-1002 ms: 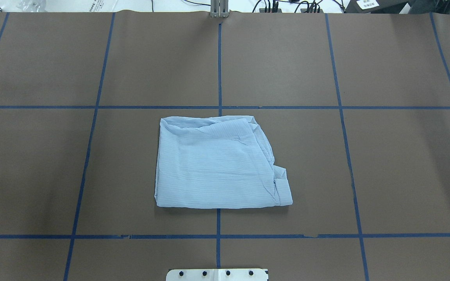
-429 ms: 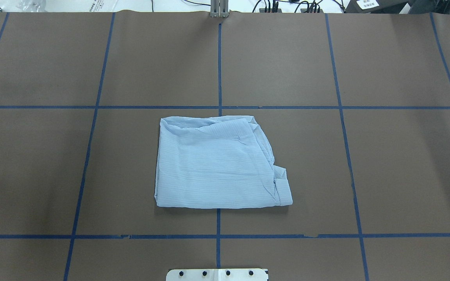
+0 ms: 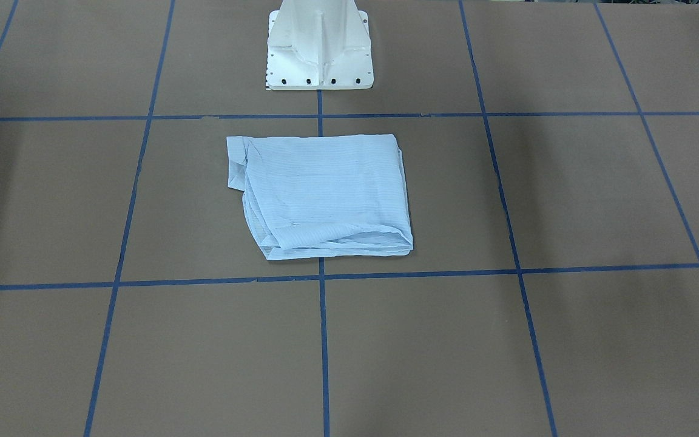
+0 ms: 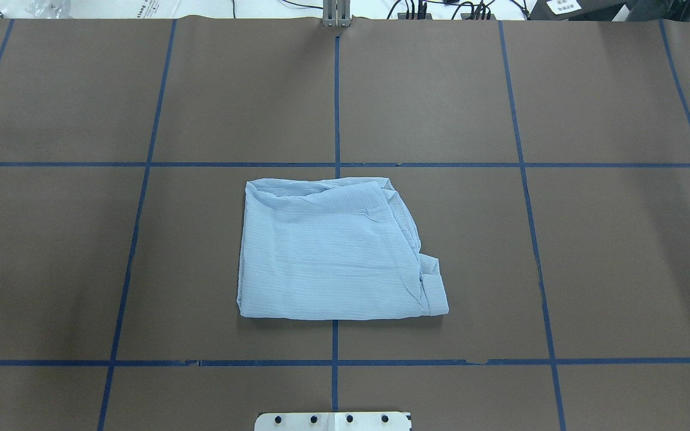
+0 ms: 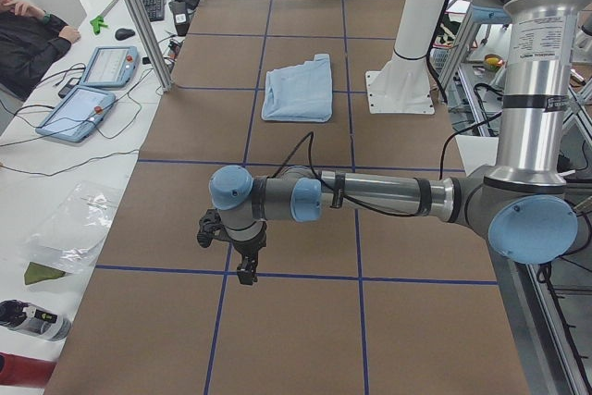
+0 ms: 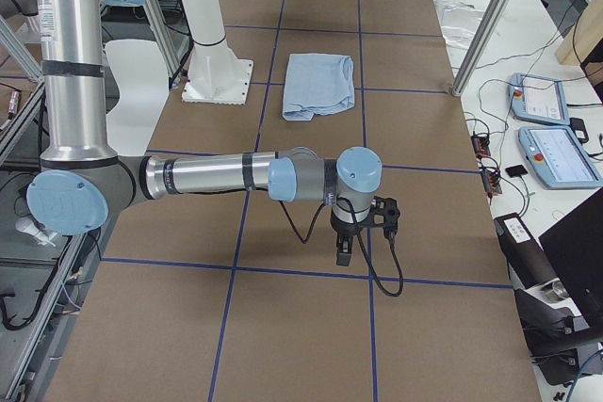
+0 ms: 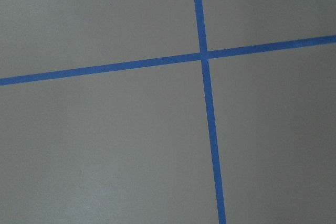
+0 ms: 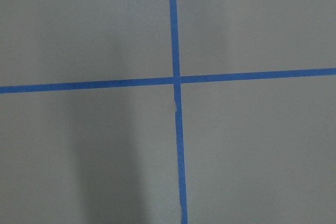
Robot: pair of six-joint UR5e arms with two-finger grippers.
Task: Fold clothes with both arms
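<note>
No legible text, label or number anywhere.

Brown table (image 4: 51,90) gridded with blue tape (image 4: 337,108).
Beyond its far edge a white bench (image 5: 23,150) carries two blue teach pendants (image 5: 109,66), a keyboard (image 5: 154,0) and a mouse (image 5: 124,33); aluminium frame posts (image 5: 137,16) rise at the table's edge.

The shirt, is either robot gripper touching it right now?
No, in the overhead view the folded shirt lies alone on the brown table, with nothing touching it.
</note>
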